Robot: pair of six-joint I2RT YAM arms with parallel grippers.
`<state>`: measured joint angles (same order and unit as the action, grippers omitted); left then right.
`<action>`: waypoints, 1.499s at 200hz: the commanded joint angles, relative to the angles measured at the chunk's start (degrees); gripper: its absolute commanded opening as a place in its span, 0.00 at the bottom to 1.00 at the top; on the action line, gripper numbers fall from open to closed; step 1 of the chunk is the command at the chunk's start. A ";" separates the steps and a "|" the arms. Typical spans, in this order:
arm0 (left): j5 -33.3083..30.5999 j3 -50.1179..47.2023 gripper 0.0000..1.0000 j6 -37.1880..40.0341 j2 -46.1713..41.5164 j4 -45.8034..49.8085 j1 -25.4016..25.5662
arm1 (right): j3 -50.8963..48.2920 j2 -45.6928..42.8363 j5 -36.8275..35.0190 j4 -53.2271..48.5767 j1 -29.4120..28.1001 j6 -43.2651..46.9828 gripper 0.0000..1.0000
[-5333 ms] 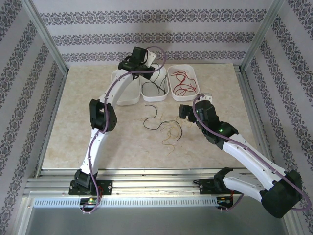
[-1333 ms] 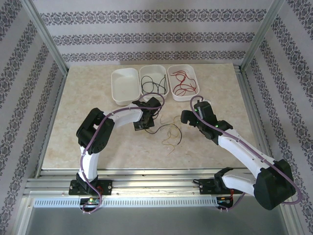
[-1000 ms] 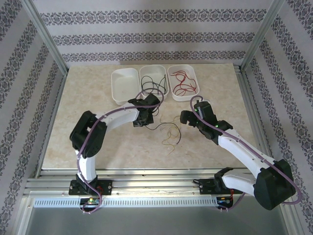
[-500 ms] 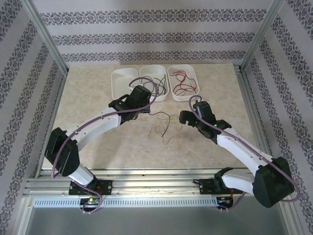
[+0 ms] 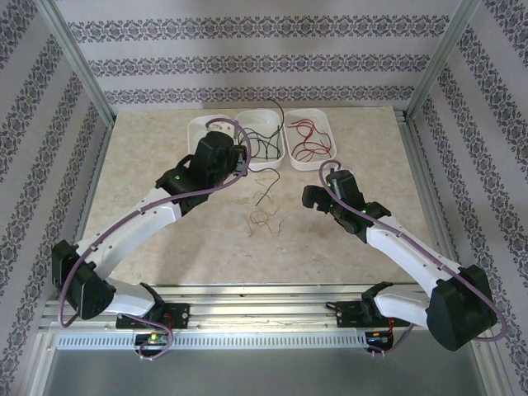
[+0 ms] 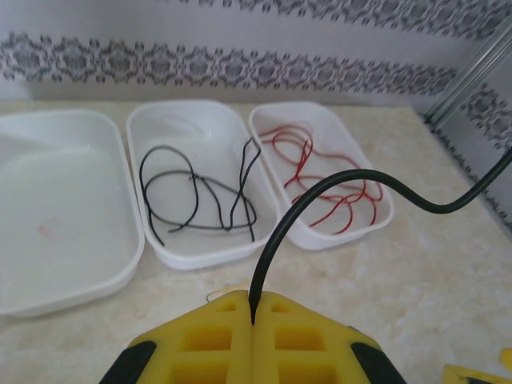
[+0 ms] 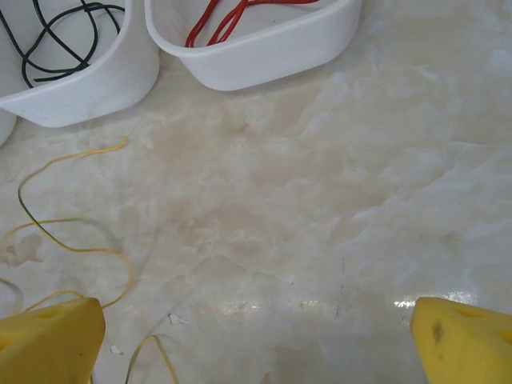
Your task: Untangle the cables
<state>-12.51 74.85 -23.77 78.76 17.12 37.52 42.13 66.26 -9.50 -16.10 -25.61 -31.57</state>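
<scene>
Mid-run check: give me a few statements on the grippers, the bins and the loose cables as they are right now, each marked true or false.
1. The left gripper is shut on a black cable. True.
2. Yellowish cables lie loose on the table. True.
3. The right gripper grips one of the yellowish cables. False: its jaws stand wide open above the table, with nothing between them.
4. The red cables lie in the middle bin. False: they lie in the right bin.
</scene>
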 commanded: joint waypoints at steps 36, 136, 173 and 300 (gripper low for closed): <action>-0.28 2.58 0.00 4.03 -3.64 -4.29 0.28 | 1.82 -0.52 0.72 1.01 0.56 0.18 0.98; 10.42 -19.78 0.00 -2.06 -13.65 -29.65 -1.77 | 1.02 -4.58 -0.46 1.95 -0.06 1.31 0.98; 10.50 -23.74 0.00 2.89 -9.83 -37.25 -3.30 | 1.22 -6.45 -0.95 1.79 -0.41 1.78 0.98; 12.45 -27.47 0.00 -0.01 5.54 -58.34 -5.86 | 1.02 -7.28 -1.66 2.10 -0.50 2.22 0.98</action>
<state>-0.99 47.35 -21.06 82.26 -35.57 32.25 42.26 58.76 -10.02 -14.72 -25.65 -30.04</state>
